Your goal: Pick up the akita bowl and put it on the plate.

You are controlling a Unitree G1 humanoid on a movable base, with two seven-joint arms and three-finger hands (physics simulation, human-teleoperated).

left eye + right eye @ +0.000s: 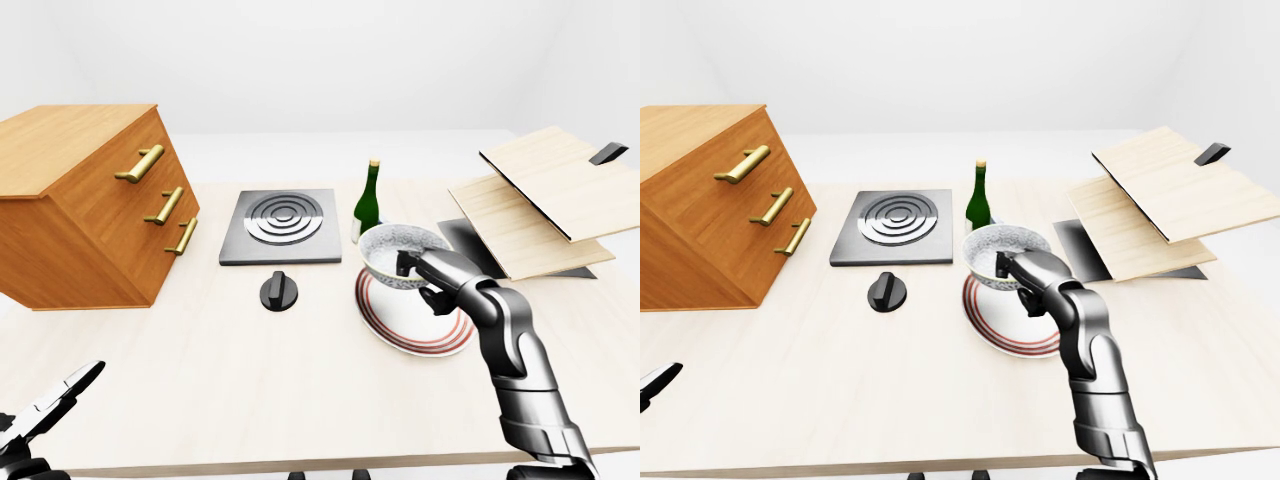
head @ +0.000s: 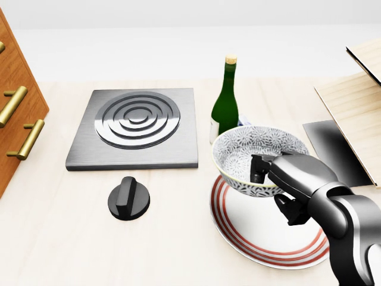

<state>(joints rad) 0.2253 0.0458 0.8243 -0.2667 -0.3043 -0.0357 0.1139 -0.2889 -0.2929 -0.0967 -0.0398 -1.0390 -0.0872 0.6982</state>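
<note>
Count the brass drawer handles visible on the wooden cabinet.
3. All sit on the slanted drawer face of the wooden cabinet at the left-eye view's left: top handle, middle handle, bottom handle, stacked diagonally. The cabinet's other sides are hidden, so more could exist.

Bowl [image 2: 250, 155] white, grey floral pattern; plate [image 2: 250, 235] white, red rings; bottle [image 2: 226, 104] green; cabinet [image 1: 85, 200] orange-brown.
</note>
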